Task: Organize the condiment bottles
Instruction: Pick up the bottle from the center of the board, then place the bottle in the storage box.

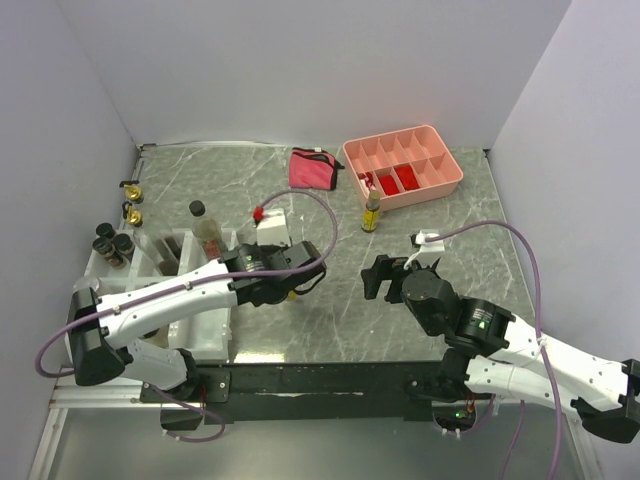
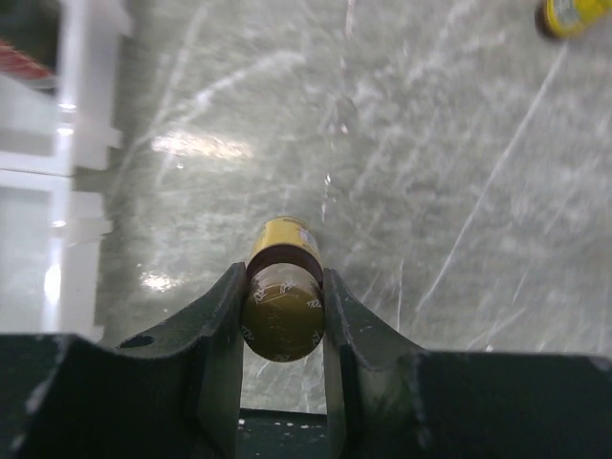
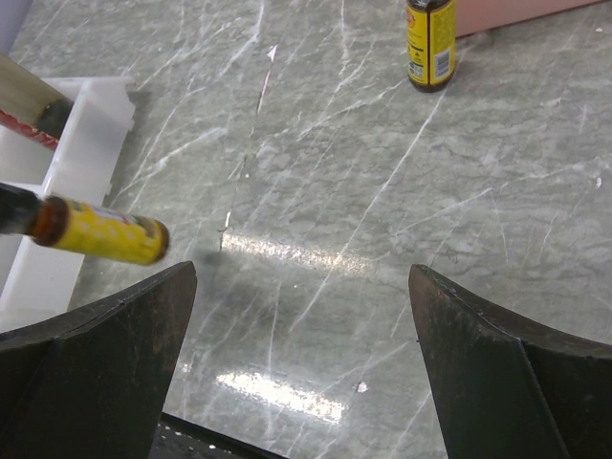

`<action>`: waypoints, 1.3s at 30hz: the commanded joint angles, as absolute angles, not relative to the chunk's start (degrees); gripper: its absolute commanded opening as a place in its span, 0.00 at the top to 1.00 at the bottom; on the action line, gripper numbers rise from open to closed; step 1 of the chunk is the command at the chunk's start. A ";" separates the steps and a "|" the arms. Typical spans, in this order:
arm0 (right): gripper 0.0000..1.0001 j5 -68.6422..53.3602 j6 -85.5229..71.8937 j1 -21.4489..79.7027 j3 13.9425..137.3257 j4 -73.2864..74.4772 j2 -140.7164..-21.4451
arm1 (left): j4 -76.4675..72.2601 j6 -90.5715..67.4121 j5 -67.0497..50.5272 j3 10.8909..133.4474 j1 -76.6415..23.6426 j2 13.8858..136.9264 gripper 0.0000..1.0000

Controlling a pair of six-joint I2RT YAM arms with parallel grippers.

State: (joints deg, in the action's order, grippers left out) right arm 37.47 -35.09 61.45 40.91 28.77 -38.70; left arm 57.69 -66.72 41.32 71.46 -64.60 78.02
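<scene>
Since the left gripper [image 2: 282, 277] has its jaws pinched on the cap end of a small yellow bottle [image 2: 280, 320], the task is judged to be mid-transfer, not complete. The bottle lies horizontally in the grip, over the counter [image 1: 300, 335] just beside the white rack [image 1: 212, 335]. It appears clear of the surface, though this cannot be confirmed.

Items at or in the rack:
- Black-lidded jars [image 1: 104, 238], standing at its far left corner.
- A tall bottle [image 1: 205, 228] with a black top, upright at its far side.
- Gold-topped bottles [image 1: 132, 212], near the wall beyond the rack. Whether they occupy a compartment cannot be determined.

Items outstanding:
- The held bottle, not yet placed.
- A second yellow bottle [image 1: 371, 213], upright on the counter just beside the pink tray [image 1: 425, 194], well apart from the rack.

The right gripper [image 3: 301, 273] hovers over bare counter with its jaws fully spread, holding nothing. Two placements at least are judged to be left.
</scene>
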 commanded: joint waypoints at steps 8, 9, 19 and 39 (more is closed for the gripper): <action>0.00 37.53 -35.51 61.17 40.96 26.45 -39.46 | 78.40 -84.11 53.70 79.28 -60.22 74.54 0.99; 0.00 37.44 -35.51 61.08 41.04 26.54 -39.55 | 78.40 -84.37 53.88 78.58 -59.42 73.31 0.99; 0.00 38.14 -35.95 61.09 40.43 27.51 -37.45 | 78.49 -81.22 54.93 75.68 -46.69 66.27 0.99; 0.00 38.85 -35.51 61.08 39.29 26.98 -37.00 | 78.49 -75.85 52.47 66.98 -38.67 58.97 0.99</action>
State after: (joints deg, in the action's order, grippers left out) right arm 36.88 -35.11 61.45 39.99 28.64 -37.69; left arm 77.87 -77.08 50.87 67.75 -39.03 60.80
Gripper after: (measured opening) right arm 0.999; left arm 0.346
